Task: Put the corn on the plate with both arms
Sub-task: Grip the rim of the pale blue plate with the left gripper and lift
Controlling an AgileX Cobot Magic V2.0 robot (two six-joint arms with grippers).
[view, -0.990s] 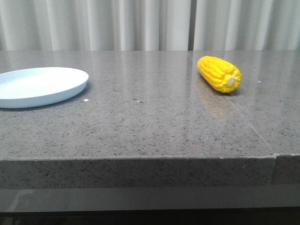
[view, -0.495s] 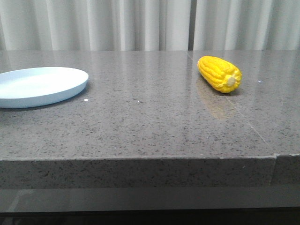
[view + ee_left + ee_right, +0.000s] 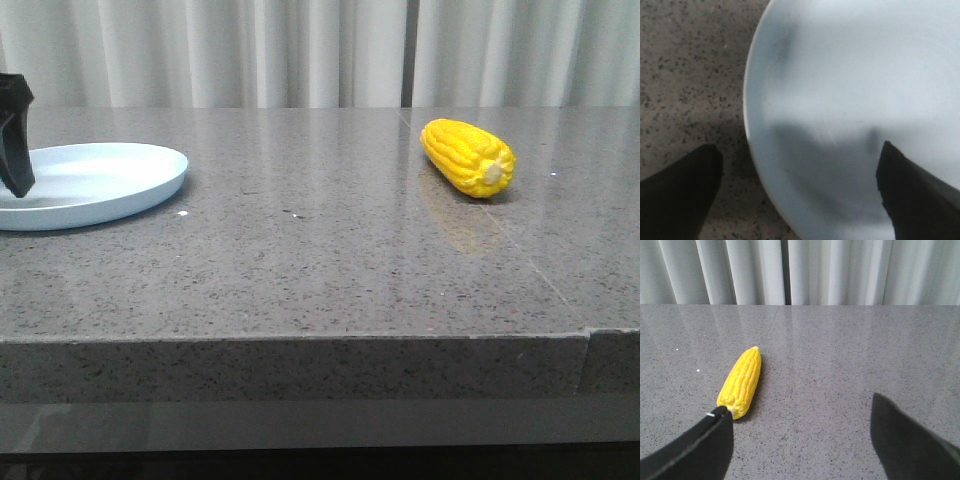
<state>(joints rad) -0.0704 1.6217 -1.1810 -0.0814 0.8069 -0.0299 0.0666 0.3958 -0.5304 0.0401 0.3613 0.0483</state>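
The yellow corn [image 3: 468,157] lies on the grey table at the right, its pale cut end toward the front. It also shows in the right wrist view [image 3: 741,382]. The pale blue plate [image 3: 120,180] sits at the far left, with nothing on it. My left gripper [image 3: 797,192] is open and empty, low over the plate's [image 3: 850,85] rim, one finger over the table and one over the plate. One black finger [image 3: 14,140] of it shows in the front view. My right gripper [image 3: 800,442] is open and empty, short of the corn, which lies ahead beside one finger.
The grey speckled stone table [image 3: 320,260] has its front edge [image 3: 300,340] near the camera and a seam [image 3: 540,270] running across its right part. Pale curtains [image 3: 320,50] hang behind the table.
A black finger of my left gripper has come into the front view at the far left, over the plate. The corn and the plate have not moved.
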